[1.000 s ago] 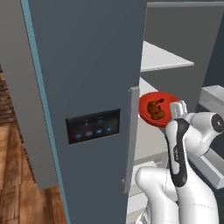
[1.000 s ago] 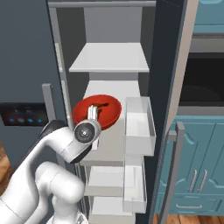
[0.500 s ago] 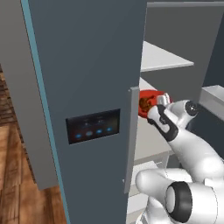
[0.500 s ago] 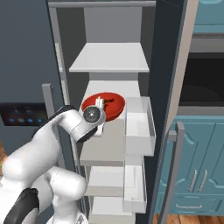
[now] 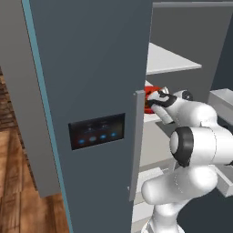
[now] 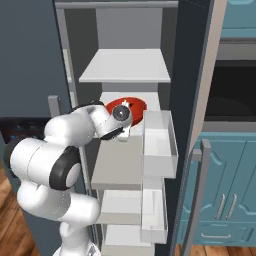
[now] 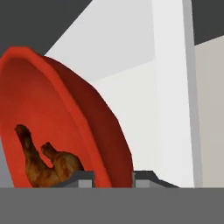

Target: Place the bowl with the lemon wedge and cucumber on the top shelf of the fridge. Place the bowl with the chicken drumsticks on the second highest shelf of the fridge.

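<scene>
Clamped on the rim of the red round bowl of brown chicken drumsticks, the end effector should level it over the fridge's white second-highest shelf before letting go.

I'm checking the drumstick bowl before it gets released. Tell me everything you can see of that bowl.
The bowl is red, round and smooth, glossy like plastic or glazed ware, with a thin rim and sloping sides. Brown chicken drumsticks lie inside. The claw is shut on its rim, one fingertip inside and one outside. From the right base view it sits over the shelf below the top shelf; whether its base rests there is hidden.
</scene>
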### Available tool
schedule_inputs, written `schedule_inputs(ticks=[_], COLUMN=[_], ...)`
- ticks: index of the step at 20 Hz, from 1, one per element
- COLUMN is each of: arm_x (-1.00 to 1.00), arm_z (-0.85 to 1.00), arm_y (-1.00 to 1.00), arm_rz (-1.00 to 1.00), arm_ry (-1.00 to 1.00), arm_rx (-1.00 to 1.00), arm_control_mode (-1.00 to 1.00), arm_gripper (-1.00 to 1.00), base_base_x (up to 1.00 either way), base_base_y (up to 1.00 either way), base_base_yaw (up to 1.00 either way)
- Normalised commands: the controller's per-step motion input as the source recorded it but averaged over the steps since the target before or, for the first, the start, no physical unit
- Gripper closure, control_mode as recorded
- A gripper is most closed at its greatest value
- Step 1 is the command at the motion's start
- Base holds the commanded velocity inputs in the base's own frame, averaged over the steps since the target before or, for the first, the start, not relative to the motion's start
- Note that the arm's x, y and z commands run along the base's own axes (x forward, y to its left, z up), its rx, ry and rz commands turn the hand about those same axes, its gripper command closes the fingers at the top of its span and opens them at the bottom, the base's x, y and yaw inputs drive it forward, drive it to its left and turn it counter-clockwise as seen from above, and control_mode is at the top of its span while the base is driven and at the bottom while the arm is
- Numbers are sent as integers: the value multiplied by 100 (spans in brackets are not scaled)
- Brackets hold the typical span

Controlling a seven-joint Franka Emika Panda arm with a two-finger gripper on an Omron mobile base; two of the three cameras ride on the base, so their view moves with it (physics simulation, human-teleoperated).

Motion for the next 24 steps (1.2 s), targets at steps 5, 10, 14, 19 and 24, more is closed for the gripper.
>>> schedule_inputs(ticks=[5, 10, 14, 19, 24], arm_x=[-69, -91, -86, -100, -100], arm_z=[23, 87, 100, 100, 100], arm_y=[0, 13, 31, 2, 0], arm_rz=[-7, -6, 0, 4, 6], arm_ry=[-4, -19, -9, 1, 10], arm_rx=[0, -2, -7, -9, -9], arm_control_mode=[-100, -100, -100, -100, -100], arm_gripper=[-100, -100, -100, -100, -100], base_base_x=[0, 0, 0, 0, 0], base_base_y=[0, 0, 0, 0, 0], base_base_yaw=[0, 0, 0, 0, 0])
